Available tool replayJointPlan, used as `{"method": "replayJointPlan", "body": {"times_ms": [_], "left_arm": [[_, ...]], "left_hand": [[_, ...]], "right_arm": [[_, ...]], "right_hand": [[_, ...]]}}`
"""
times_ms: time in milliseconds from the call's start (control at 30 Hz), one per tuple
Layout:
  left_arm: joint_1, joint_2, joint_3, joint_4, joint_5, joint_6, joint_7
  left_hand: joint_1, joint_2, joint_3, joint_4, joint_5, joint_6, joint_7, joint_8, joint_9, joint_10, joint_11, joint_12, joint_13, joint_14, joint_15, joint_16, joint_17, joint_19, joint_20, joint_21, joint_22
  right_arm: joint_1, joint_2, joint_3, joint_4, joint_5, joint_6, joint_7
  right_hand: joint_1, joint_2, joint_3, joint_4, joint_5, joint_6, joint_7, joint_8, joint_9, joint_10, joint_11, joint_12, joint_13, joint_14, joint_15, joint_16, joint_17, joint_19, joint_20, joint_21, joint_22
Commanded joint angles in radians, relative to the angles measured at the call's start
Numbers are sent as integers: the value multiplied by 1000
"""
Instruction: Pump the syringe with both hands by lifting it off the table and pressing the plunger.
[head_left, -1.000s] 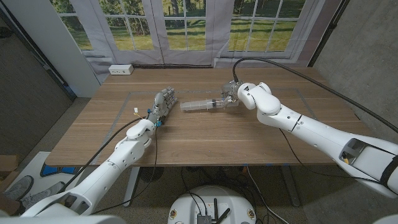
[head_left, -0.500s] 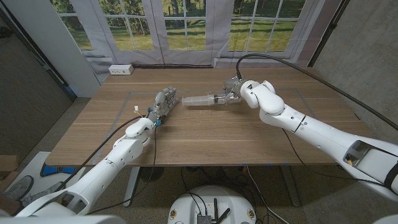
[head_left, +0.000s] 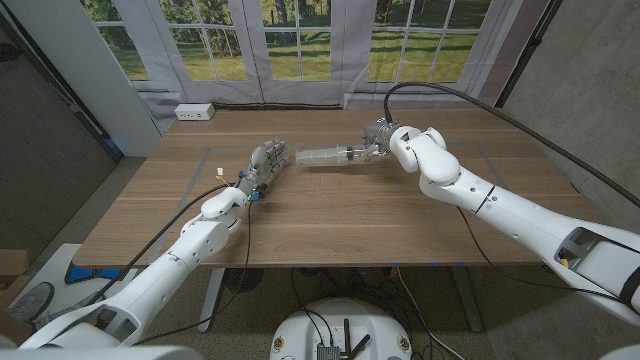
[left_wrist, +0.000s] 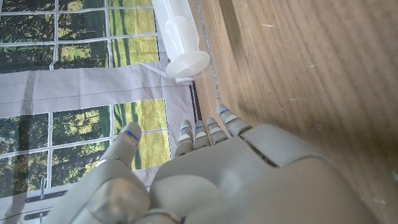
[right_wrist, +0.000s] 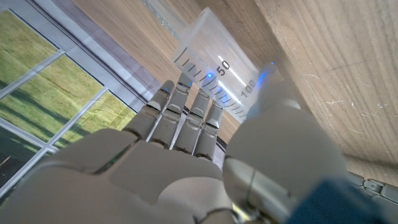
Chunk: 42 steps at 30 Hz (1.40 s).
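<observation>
A test room for robot trials, by the look of it.
A bare wooden desk (head_left: 330, 215) stands before a cloth backdrop printed with glass doors (head_left: 300, 45) at 12 o'clock, concrete wall (head_left: 590, 90) at 3 o'clock, power strip (head_left: 194, 111) at 10 o'clock.

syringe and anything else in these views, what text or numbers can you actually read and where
"50" on the clear barrel of the syringe, beside its black scale ticks, in the right wrist view.
"100" on the same barrel, further along the scale, next to the right hand that grips it.
In the head view the barrel's marks are too small to read, and the white outlet box on the table's far edge shows no readable label.
</observation>
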Motion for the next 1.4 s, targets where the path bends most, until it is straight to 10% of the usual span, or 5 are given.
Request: {"method": "replayJointPlan", "body": {"times_ms": [33,600,1400], "left_arm": [[-3,16,2,-48,-12,46,8],[-15,23,13,-118,53,61,103],[6,56,29,-227,175,101,239]], "left_hand": [[1,68,3,-10,0,6,-5,2,3,4,8,-1,3,5,3,3,1,10,1,8,4],[10,61,2,-28,-1,-2,3,-1,2,-6,17,-4,3,0,4,0,0,18,4,9,4],[71,38,18,-124,13,38,-25,11,1,39,-12,11,3,28,-9,7,2,45,25,11,2]], "right_arm": [[-4,1,18,9,-14,-15,-21],[-6,16,29,18,-17,-48,-59],[-51,22,60,-12,7,-119,-159]], "right_hand": [[212,172,-2,-10,6,118,-100,-6,6,80,-68,-5,7,42,-175,3,-7,11,-51,6,3],[253,171,-22,-1,4,144,-96,-20,9,117,-63,-1,17,104,-177,-18,-16,25,-71,4,4],[265,176,-42,2,3,178,-93,-37,9,123,-60,-20,19,160,-178,-49,-9,53,-107,4,4]]}}
